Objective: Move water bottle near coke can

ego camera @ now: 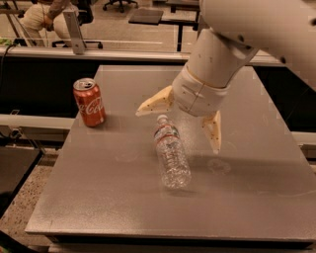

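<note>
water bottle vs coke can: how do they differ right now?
The water bottle lies on its side; the coke can stands upright. The bottle is clear and longer; the can is red and opaque. Both rest on the table, neither gripped; the open gripper hovers over the bottle's cap end.

A: Grey table (98, 197) fills the middle of the shot!
B: Behind it, a pale rail (123, 53) with a metal post (74, 27).
A: Top left, a seated person (42, 15), I think, in tan trousers.
B: Speckled floor (22, 210) lower left.
</note>
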`<state>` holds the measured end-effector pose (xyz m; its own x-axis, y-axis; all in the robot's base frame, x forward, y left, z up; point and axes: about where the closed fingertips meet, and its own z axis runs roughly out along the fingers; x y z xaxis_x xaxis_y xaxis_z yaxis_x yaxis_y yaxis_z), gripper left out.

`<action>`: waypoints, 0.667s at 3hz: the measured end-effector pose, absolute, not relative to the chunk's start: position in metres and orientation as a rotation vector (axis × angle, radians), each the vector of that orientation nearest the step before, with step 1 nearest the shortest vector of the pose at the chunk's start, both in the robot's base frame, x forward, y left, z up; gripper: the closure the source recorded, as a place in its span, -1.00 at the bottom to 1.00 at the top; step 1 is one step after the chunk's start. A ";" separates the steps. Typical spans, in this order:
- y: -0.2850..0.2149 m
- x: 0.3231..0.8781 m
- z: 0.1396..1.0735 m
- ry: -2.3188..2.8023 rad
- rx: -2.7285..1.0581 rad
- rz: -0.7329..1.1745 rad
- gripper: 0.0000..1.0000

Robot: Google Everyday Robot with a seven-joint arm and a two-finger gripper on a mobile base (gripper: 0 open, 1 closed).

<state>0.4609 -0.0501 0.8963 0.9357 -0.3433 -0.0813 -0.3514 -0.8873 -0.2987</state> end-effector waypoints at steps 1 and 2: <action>-0.044 0.462 0.875 0.310 -2.876 -0.037 -1.00; -0.040 0.467 0.861 0.178 -2.954 -0.106 -1.00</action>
<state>0.4672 -0.0395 0.8609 0.9903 -0.1256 0.0600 -0.1128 -0.9765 -0.1834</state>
